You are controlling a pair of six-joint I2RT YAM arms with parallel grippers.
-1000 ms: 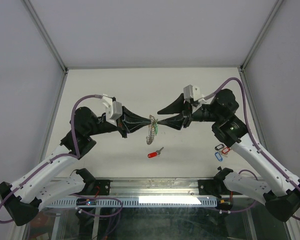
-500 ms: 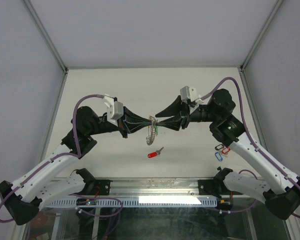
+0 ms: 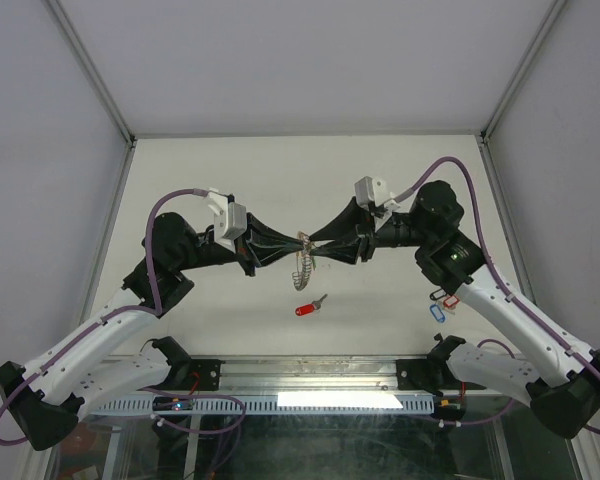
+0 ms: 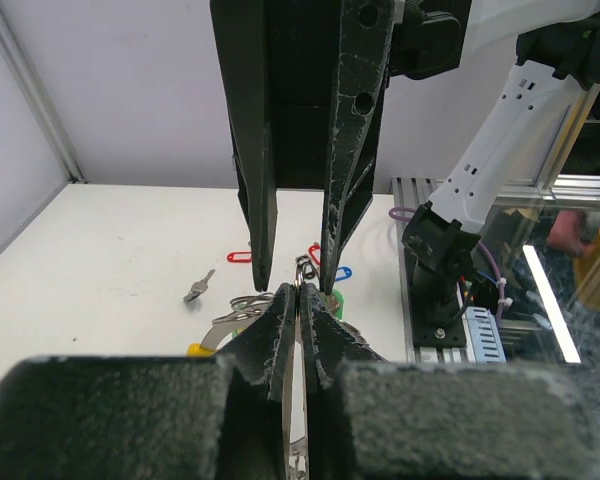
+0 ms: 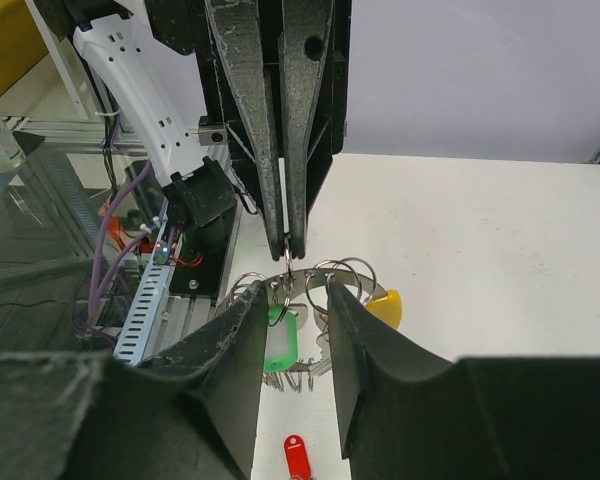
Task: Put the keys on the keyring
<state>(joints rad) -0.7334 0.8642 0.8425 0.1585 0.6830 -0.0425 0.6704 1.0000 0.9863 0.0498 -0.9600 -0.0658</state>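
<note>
Red plastic tags the nearest key [image 3: 307, 307], which lies flat on the pale table [image 3: 230, 180] just beyond the arms' bases. A blue tag [image 3: 437, 311] lies off to the right, close under the right arm. Past the key hangs the keyring [image 3: 301, 262], a silvery wire loop with a coiled look, and a green tag [image 5: 280, 340] and a yellow tag [image 5: 385, 307] dangle at it. The left gripper [image 3: 298, 243] pinches its top, fingers pressed together on the wire. The right gripper [image 3: 317, 247] meets it head-on, jaws narrowly parted either side of the left fingertips. Whether they touch the ring is unclear.
</note>
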